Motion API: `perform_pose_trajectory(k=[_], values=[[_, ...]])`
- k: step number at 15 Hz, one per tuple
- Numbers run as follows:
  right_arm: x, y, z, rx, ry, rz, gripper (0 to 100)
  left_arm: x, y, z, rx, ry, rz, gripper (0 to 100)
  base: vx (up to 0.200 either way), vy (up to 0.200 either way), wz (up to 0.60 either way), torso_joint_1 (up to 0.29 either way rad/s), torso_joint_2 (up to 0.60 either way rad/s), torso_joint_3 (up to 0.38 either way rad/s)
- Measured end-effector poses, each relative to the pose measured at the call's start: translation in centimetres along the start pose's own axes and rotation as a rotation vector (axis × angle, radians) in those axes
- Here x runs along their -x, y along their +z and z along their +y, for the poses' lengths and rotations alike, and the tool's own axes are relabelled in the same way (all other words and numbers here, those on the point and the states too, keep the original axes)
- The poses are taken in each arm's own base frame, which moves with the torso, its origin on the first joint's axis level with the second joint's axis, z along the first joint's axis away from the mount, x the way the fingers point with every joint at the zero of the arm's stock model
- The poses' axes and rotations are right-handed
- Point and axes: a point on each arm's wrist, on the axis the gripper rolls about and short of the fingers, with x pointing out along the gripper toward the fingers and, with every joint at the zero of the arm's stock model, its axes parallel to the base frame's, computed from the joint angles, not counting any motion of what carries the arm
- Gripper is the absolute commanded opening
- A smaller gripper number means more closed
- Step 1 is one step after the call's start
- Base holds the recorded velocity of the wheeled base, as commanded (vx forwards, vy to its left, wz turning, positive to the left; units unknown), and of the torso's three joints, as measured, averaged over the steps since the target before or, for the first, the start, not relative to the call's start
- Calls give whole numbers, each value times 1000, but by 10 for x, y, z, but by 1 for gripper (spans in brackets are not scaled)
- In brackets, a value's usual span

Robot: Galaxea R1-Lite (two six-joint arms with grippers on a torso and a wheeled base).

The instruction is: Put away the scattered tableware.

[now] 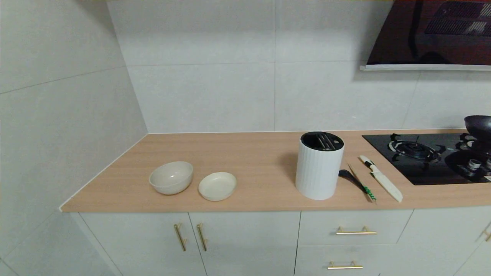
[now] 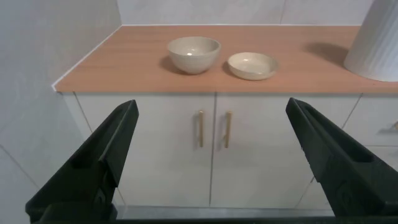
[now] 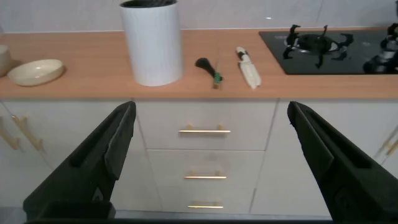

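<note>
Left gripper [image 2: 210, 112]: mine, spread wide, empty, low before the cabinet doors [image 2: 249, 149].
Right gripper [image 3: 211, 112]: also spread, empty, facing the drawers [image 3: 205, 149].
Bowl [image 1: 171, 177], dish [image 1: 217, 186]: side by side on the counter [image 1: 249, 153], above and ahead of my left arm, the nearer one.
Knife [image 1: 381, 178], chopsticks [image 1: 362, 184], spoon [image 1: 347, 175]: between holder [image 1: 319, 165] and stove [image 1: 425, 157], long axes running roughly front to back; my right arm is nearer.
In the way: I judge the counter edge must be cleared first; the holder crowds the spoon.
</note>
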Motion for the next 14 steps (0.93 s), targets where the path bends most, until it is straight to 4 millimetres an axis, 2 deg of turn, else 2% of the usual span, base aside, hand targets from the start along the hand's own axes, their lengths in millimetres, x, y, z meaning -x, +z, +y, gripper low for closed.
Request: perform_pose_trajectory(k=[14], values=[[0,0,0,1,2,0,100,0,0,0,-2,1,0,100,0,200,0,1,3,0]])
